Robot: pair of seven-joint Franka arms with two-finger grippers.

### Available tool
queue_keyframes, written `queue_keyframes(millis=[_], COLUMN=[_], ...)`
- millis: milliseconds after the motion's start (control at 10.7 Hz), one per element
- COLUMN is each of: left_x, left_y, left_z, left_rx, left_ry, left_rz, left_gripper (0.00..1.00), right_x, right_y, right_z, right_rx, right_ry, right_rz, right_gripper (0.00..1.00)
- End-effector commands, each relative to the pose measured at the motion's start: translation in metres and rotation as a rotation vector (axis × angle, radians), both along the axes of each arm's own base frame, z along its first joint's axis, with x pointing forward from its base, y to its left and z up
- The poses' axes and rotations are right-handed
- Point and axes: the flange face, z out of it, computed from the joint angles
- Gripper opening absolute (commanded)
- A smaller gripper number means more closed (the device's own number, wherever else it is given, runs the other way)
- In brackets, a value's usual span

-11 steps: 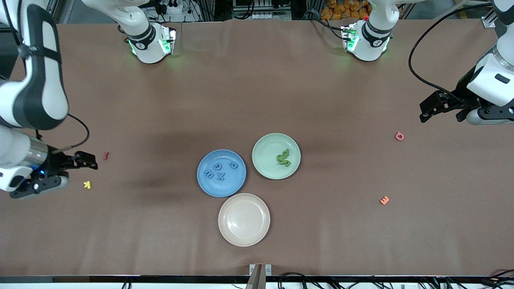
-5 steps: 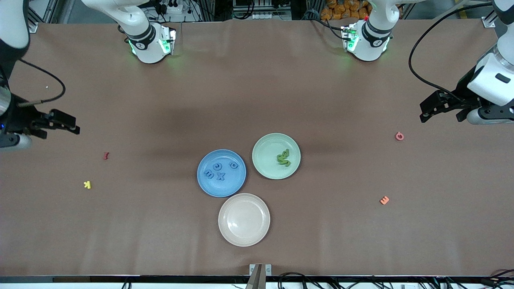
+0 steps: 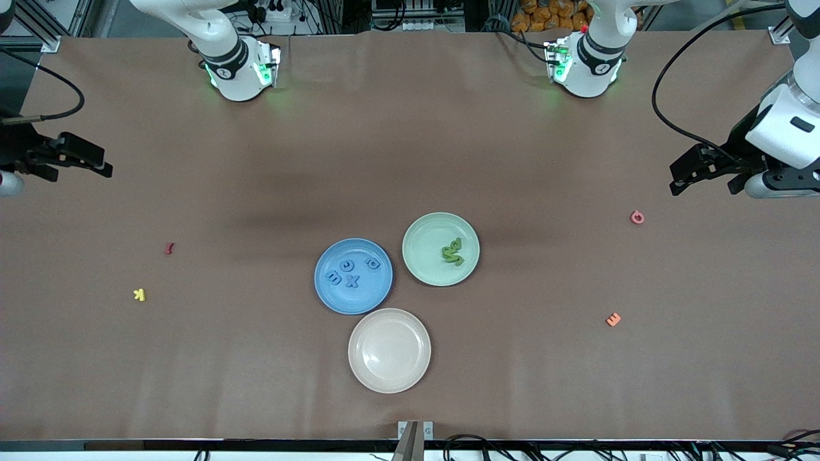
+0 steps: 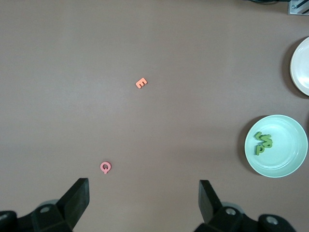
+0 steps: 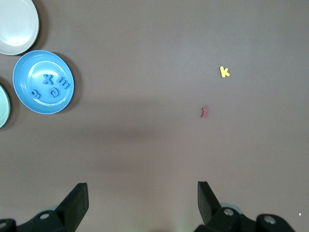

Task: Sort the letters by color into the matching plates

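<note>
With four blue letters [image 3: 352, 273] in the blue plate [image 3: 382, 291] and the green letters [image 3: 453, 251] piled in the green plate [image 3: 426, 267], I'd park the left gripper [image 3: 680, 177] and right gripper [image 3: 96, 163], both empty with jaws apart, at the table's ends.

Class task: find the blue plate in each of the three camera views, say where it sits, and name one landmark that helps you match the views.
Front view: the blue plate lies mid-table, beside the green plate, four blue letters on it.
Left wrist view: not in it.
Right wrist view: blue plate near the picture's edge.
Shared landmark: the cream plate touching it, seen in every view.
</note>
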Motion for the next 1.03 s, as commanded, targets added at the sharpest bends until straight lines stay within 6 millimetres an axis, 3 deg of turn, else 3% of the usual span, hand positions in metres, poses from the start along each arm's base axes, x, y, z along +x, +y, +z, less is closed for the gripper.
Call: queue_keyframes(millis=[0,562,936], left_x=[-0.002,-0.002,-0.002], left_y=[0.0,0.001,0.001], left_z=[0.006,0.006,0.006], left_rx=[0.018,0.016,0.018], left_ry=[-0.011,-0.011,-0.013], left_rz=[-0.018,-0.017,-0.018], left_gripper=[1.0,1.0,1.0], right_x=[-0.014,-0.009,-0.008], right_y=[-0.001,0.001,-0.006], right_z=[0.014,0.019,0.034], right_rx=[-0.013,-0.015,-0.016], right_ry=[-0.018,-0.051,-0.076], right_rz=[-0.026,-0.025,-0.038], right_gripper=[1.0,1.0,1.0])
